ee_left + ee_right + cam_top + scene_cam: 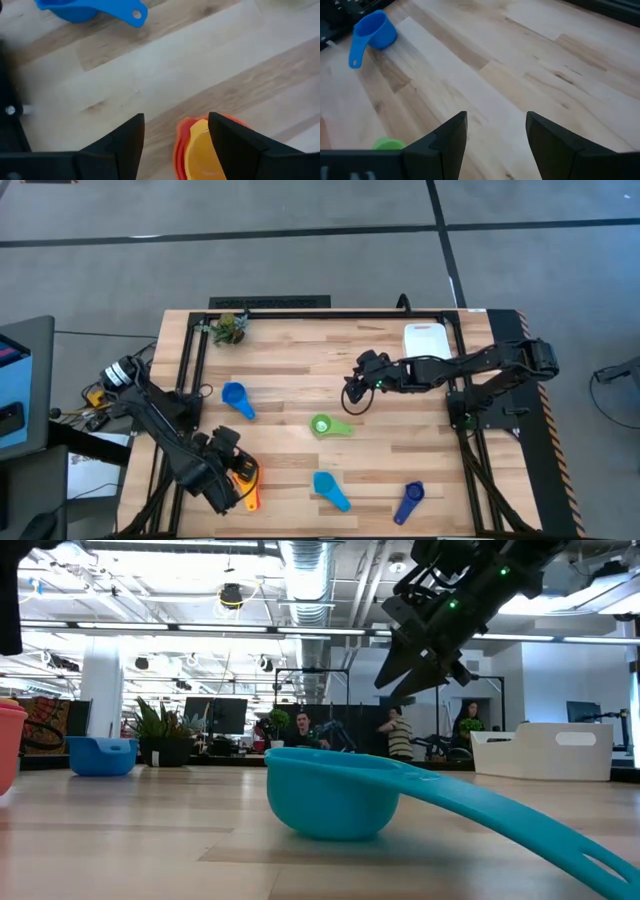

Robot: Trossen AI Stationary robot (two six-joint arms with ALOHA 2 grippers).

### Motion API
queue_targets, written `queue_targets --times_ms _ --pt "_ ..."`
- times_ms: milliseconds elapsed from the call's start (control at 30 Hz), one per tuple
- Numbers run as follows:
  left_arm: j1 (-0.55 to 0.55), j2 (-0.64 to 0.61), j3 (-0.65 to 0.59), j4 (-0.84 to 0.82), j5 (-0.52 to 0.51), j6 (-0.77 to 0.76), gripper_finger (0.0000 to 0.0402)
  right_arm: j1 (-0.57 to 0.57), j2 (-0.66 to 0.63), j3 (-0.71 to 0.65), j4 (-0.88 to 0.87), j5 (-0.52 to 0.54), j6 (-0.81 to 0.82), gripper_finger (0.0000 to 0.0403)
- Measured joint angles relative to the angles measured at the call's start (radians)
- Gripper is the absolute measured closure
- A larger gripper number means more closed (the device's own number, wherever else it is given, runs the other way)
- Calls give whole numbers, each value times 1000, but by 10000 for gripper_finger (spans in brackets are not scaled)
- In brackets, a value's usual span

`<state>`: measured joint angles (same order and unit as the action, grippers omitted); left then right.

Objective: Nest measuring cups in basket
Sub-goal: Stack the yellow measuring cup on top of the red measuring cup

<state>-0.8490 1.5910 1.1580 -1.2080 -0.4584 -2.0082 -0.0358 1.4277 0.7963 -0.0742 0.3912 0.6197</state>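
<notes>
Measuring cups lie scattered across a wooden tabletop (300, 380), a white basket (424, 338) at two o'clock, a plant (231, 329) at eleven.

Small plant (230, 329) on wooden table (300, 385)

Seven measuring cups (322, 425), one basket (424, 340), one plant (231, 329), two arms.

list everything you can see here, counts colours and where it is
measuring cups: green mid-table; blue to its left; light blue and dark blue near the front edge; yellow, orange and red stacked front left
basket: one, white, back right
plant: one, green, back left corner
table: one, light wood
people: several, in the room behind
left gripper: open, over the stack
right gripper: open, above mid-table, empty
</notes>
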Motion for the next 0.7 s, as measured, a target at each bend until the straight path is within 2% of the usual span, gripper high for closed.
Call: queue_targets --times_ms 267,400,533,700 --pt "45 -1 0 31 7 155 193 22 0 0 -2 0 0 178" --pt "51 -1 0 115 90 241 193 27 0 0 -22 0 0 178" --pt "33 -1 0 195 113 236 193 29 0 0 -36 0 0 178" --pt "19 -1 0 213 114 191 193 29 0 0 -35 0 0 178"
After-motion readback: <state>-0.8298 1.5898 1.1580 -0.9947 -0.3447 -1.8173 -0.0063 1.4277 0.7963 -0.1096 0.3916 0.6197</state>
